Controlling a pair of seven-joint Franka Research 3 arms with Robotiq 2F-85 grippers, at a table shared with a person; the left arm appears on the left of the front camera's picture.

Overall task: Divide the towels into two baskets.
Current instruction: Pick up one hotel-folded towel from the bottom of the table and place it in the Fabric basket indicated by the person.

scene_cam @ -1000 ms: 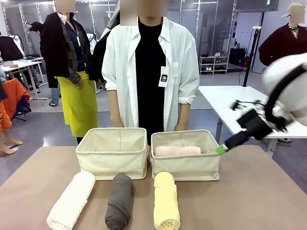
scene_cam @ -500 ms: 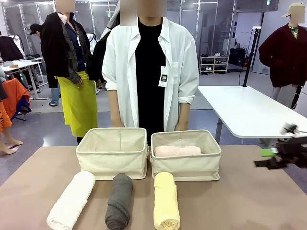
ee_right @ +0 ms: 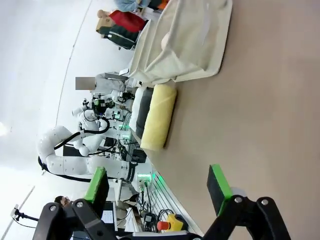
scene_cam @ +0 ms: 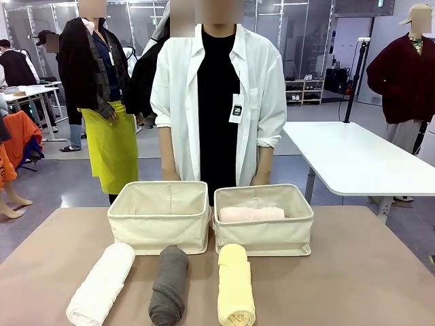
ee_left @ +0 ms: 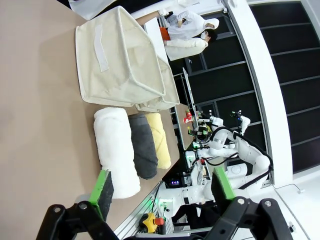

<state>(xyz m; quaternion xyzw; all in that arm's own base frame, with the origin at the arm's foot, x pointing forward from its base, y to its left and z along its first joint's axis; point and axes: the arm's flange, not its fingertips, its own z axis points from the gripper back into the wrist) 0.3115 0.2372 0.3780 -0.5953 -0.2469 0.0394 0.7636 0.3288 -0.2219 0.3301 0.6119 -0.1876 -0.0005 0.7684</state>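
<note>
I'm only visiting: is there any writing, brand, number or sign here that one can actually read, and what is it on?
No text here is legible.
White tag clipped to the person's shirt: it has a small dark mark, too small to read.
Pale strip on the side of the nearer basket: no writing can be seen on it.

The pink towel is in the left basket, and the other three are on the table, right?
No. The front view shows the pink towel in the right basket. The white towel, grey towel and yellow towel are on the table.
</note>
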